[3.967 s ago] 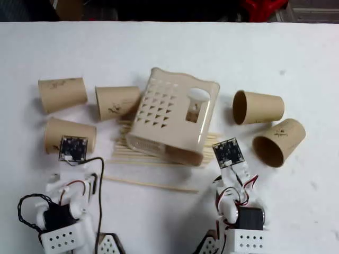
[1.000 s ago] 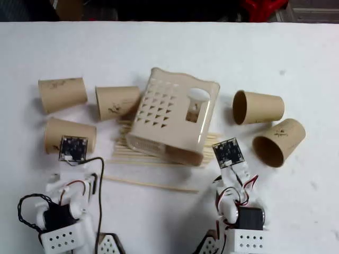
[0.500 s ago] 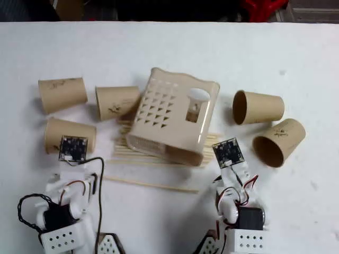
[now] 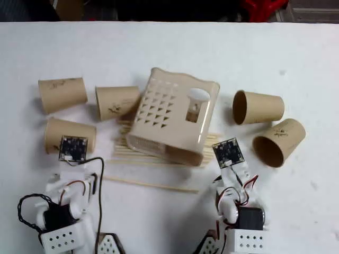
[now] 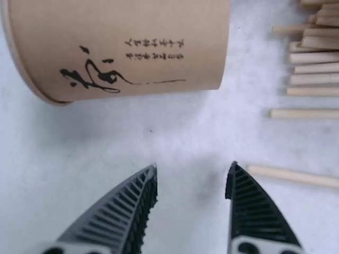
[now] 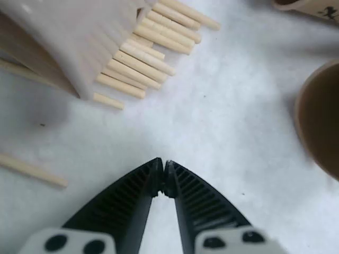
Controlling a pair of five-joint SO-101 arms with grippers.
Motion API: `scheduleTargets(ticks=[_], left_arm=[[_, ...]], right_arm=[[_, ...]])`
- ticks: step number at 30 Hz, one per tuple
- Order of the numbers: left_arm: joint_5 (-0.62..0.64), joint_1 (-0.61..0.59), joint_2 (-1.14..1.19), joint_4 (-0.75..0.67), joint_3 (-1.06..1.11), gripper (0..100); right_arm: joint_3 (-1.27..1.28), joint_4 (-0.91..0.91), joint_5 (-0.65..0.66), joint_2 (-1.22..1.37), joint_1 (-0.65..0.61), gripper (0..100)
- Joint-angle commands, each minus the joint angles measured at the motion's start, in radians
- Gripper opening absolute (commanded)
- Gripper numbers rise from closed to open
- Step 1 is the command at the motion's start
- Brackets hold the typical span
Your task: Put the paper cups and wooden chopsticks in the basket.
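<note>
White counter (image 4: 159, 47): left jaws gape empty near a cup (image 5: 122, 47); right jaws meet, empty, near chopsticks (image 6: 148, 58).

Left gripper (image 5: 193, 168) agape; right gripper (image 6: 163, 165) closed (tips touching).

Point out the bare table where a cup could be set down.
Bare: the far strip of the white table beyond the cream perforated plastic basket, and the right edge past the two brown paper cups. Crowded: the middle, where the basket lies over the pale wooden chopsticks, cups on either side.
</note>
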Motion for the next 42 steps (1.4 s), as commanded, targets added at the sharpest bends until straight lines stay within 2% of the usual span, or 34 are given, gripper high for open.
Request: scheduleTargets(ticks=[1, 6, 11, 13, 15, 18, 19, 22, 26, 28, 32, 37, 42], left_arm=[[-0.003, -0.008, -0.004, 0.003, -0.003, 22], [-0.003, -0.008, -0.004, 0.003, -0.003, 22], [-0.003, -0.008, -0.004, 0.003, -0.003, 22], [-0.003, -0.008, -0.004, 0.003, -0.003, 22], [-0.003, -0.008, -0.004, 0.003, -0.003, 22], [-0.003, -0.008, -0.004, 0.003, -0.003, 22], [-0.003, -0.008, -0.004, 0.003, -0.003, 22], [-0.003, -0.008, -0.004, 0.003, -0.003, 22], [-0.003, -0.008, -0.004, 0.003, -0.003, 22], [-0.003, -0.008, -0.004, 0.003, -0.003, 22], [-0.003, -0.008, -0.004, 0.003, -0.003, 22], [-0.003, -0.008, -0.004, 0.003, -0.003, 22], [-0.003, -0.008, -0.004, 0.003, -0.003, 22]], right_arm=[[0.005, 0.002, 0.011, -0.007, 0.004, 1.8], [0.005, -0.001, 0.005, -0.007, -0.005, 1.8], [0.005, -0.008, 0.011, -0.007, -0.111, 1.8], [-0.029, -0.05, 0.02, -0.008, -0.091, 1.8], [-0.106, -0.11, 0.083, -0.008, -0.044, 1.8], [-0.241, -0.239, 0.264, -0.008, -0.013, 1.8], [-0.282, -0.242, 0.276, -0.008, -0.004, 1.8], [-0.402, -0.245, 0.215, -0.007, 0.012, 1.8], [-0.516, -0.243, 0.203, 0.035, 0.008, 1.8], [-0.554, -0.246, 0.173, 0.139, 0.004, 1.8], [-0.712, -0.231, 0.028, 0.512, 0.007, 1.8], [-1.048, -0.001, -0.101, 0.972, -0.045, 2.3], [-1.298, 0.217, -0.258, 1.165, -0.12, 16.2]])
